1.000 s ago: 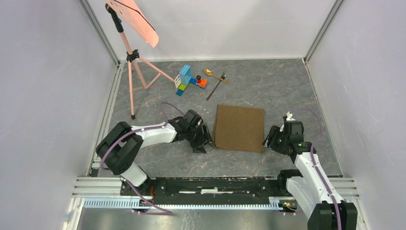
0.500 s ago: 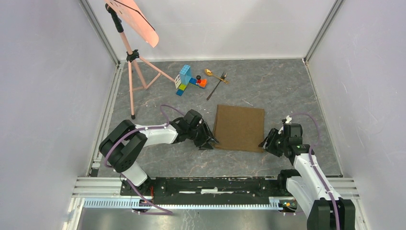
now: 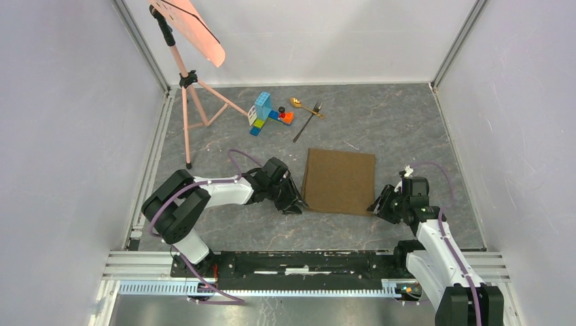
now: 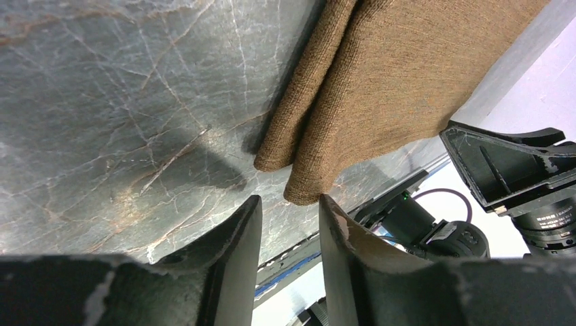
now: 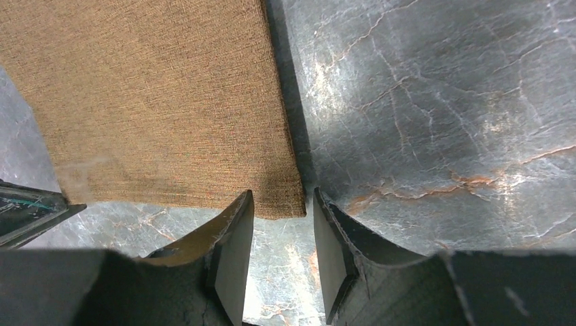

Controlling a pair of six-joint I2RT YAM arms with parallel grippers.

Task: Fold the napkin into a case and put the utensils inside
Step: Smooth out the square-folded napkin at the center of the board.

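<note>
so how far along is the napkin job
Done: the napkin lies folded over in layers. In hand: left hand and right hand open at its two near corners, not gripping. Left: the rest of the folding, then the spoon and fork, lying at the far side.

- napkin (image 3: 339, 181): flat on the table (image 3: 407, 129), mid-field, between the two grippers.
- left gripper (image 3: 297, 205): at the napkin's near left corner.
- right gripper (image 3: 375, 206): at its near right corner.
- fork (image 3: 307, 122): behind the napkin.
- spoon (image 3: 303, 105): just behind the fork.
- toy blocks (image 3: 267, 114): left of both utensils.
- tripod stand (image 3: 190, 109): far left.
</note>
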